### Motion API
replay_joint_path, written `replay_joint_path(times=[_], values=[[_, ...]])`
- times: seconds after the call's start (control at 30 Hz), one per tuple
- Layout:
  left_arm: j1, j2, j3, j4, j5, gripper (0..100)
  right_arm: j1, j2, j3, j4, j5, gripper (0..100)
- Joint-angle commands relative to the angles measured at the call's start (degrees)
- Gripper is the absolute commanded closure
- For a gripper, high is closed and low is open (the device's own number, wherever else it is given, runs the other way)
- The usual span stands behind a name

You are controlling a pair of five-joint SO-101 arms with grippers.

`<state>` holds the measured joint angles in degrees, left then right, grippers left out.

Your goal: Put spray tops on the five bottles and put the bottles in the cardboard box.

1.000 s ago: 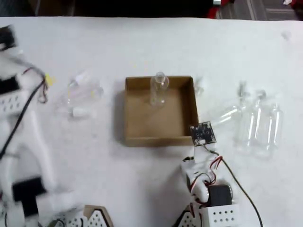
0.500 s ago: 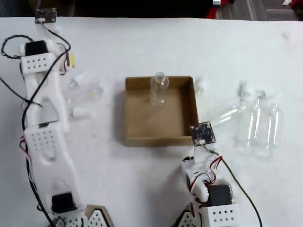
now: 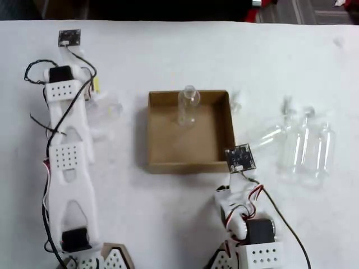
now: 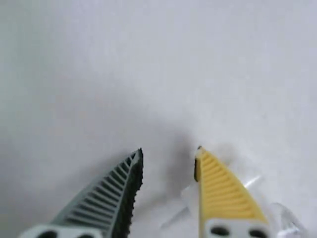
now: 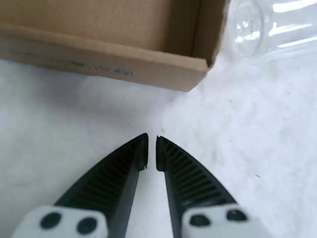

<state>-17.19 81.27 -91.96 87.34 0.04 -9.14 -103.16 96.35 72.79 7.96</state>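
Observation:
My left arm stretches up the left side of the table, and its gripper [image 3: 93,88] stands open at the clear spray tops [image 3: 109,109]. In the left wrist view the gripper [image 4: 168,151] hangs low over the white table, its yellow finger [image 4: 223,193] lying over a clear plastic piece [image 4: 250,181]. The cardboard box [image 3: 224,126] sits mid-table with one clear bottle [image 3: 188,103] in it. Several clear bottles [image 3: 305,147] lie to its right. My right gripper [image 5: 151,140] is shut and holds nothing, just in front of the box's near corner [image 5: 195,72], with a bottle's base [image 5: 250,25] beyond.
The right arm [image 3: 242,210] is folded at the near edge, its camera board [image 3: 240,158] at the box's near right corner. The white table [image 3: 168,50] runs to a dark far edge. A small clear piece [image 3: 235,102] lies beside the box's far right corner.
My left arm swung in from the left edge and stretched toward the spray tops, then shifted slightly right and now covers part of them. The right arm, box and bottles have not moved.

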Motion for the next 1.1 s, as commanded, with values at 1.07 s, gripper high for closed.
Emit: replay_joint_path(times=[1.07], values=[[5.0, -32.8, 32.0, 15.2, -12.7, 84, 0.4, -0.3, 0.5, 0.1, 0.5, 98.1]])
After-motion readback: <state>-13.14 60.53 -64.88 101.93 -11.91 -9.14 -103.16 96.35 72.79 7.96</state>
